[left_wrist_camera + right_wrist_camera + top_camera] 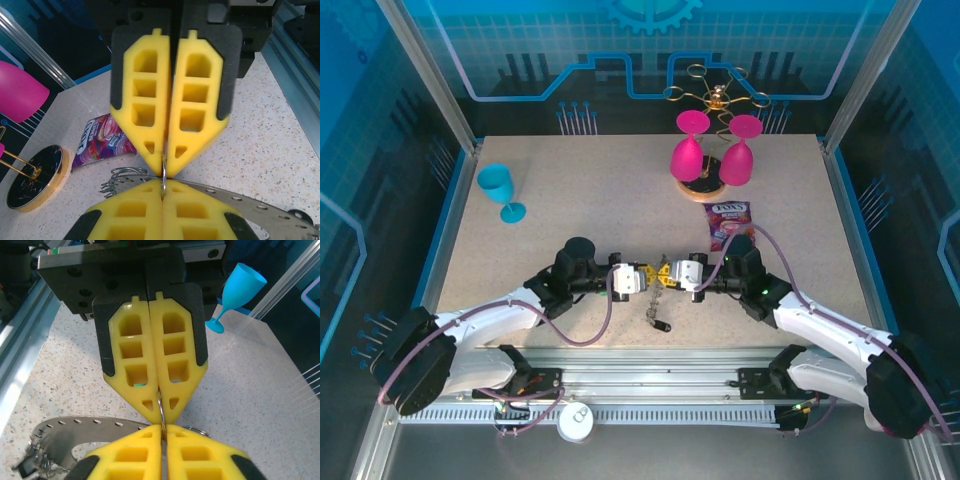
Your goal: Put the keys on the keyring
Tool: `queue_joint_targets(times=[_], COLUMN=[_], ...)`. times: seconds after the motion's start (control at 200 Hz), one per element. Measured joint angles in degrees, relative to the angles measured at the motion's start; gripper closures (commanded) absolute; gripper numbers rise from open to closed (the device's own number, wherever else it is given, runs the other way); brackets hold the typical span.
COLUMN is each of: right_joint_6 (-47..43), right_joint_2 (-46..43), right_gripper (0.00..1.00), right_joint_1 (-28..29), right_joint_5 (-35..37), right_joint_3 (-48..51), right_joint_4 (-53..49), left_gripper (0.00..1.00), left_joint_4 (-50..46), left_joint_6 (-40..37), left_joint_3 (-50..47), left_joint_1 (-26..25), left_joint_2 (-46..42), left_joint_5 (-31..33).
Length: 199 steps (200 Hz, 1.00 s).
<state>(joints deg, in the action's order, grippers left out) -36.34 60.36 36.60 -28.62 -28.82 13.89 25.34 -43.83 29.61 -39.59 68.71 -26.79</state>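
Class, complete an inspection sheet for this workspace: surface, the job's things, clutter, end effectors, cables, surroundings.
Surface: speckled beige tabletop, no spills seen.
Job's things: flat perforated metal keyring hoop lies by the end effectors' tips; dark cluster at its rim, possibly keys, too small to tell.
Clutter: blue plastic goblet upright; two pink glasses inverted on a gold wire stand; purple snack packet.
End effectors: left end effector and right end effector meet tip to tip, both shut on one thin silvery wire ring.
Cables: purple cables loop beside both arms.
Surroundings: blue printed wall panels, metal frame posts.
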Motion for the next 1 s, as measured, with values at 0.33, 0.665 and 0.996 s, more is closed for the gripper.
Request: queue_joint_targets(times=[0.33, 0.665, 0.996], right_joint_6=[-2.86, -6.03, -3.67], right_joint_2=[0.13, 2.47, 2.62], right_gripper=[1.0, 1.0, 0.53], right_joint_1=[0.15, 0.9, 1.33], right_joint_5=[0.35, 1.68, 3.65], right_joint_3=[-4.7, -11.3, -10.36], right_joint_4=[-10.49, -21.7, -18.88], left_gripper=[0.86, 0.9, 1.0], left_joint_4=[-2.05, -5.33, -5.75], left_joint_6=[0.37, 0.33, 0.39], left_joint_3=[0.39, 1.77, 1.77], left_joint_1=[-0.09, -0.35, -0.33], left_joint_2=[-0.28, -0.42, -0.2], left_joint_5=[1.09, 1.55, 3.1])
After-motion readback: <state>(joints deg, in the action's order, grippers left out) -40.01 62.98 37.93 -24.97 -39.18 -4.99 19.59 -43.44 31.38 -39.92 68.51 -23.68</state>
